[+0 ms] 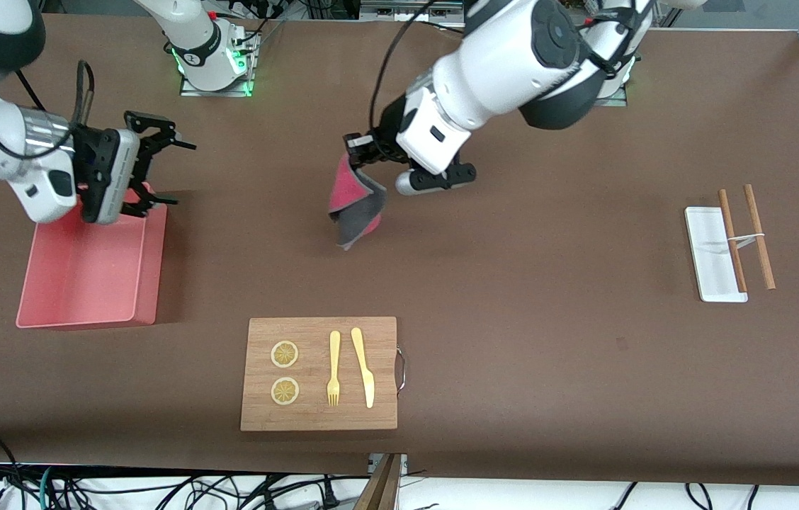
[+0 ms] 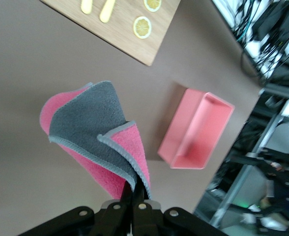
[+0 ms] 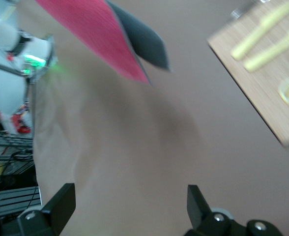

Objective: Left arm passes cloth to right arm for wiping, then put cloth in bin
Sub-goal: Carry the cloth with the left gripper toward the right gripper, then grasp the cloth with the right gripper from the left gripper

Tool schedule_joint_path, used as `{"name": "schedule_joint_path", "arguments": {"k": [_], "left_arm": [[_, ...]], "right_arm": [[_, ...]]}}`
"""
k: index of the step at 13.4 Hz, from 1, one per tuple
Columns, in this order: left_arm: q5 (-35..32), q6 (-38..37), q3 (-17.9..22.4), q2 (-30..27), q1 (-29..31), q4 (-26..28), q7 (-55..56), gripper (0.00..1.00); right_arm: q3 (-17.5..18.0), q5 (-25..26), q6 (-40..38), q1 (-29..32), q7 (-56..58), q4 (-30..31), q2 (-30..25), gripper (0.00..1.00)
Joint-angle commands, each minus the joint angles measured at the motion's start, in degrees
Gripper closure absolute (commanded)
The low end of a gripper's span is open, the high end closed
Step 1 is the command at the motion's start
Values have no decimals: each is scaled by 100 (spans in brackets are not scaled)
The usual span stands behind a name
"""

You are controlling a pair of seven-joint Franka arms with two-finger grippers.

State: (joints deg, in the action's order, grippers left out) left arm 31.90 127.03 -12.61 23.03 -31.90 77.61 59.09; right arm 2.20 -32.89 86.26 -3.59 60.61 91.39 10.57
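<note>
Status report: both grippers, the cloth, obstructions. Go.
Left gripper shut on the cloth, hanging over bare table. Right gripper open above the bin, moving. Handover not yet made. Nothing between the two grippers.

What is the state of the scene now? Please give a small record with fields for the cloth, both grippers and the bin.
cloth: hangs from the left gripper, pink and grey, off the table
left gripper: shut on the cloth, over mid table
right gripper: open, holds nothing, over the bin's edge
bin: holds nothing, at the right arm's end
handover: not yet done
</note>
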Motion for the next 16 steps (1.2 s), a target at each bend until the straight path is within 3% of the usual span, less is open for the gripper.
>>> {"name": "schedule_joint_path", "arguments": {"k": [1,3,7,16], "left_arm": [[97,724,83,227,-438,-211,1092,100],[80,1112,92,245,-615,-211,1665,100],[36,1474,92,237,-843,-211,2572,100],[27,1474,83,219,-835,-211,2652,100]], "right_arm": [[8,-752,223,60,1404,326,120,0],[8,-1174,356,51,2469,502,243,0],[17,-1913,706,-106,3429,792,349,0],[17,-4232,1613,-581,5767,2058,498,0]]}}
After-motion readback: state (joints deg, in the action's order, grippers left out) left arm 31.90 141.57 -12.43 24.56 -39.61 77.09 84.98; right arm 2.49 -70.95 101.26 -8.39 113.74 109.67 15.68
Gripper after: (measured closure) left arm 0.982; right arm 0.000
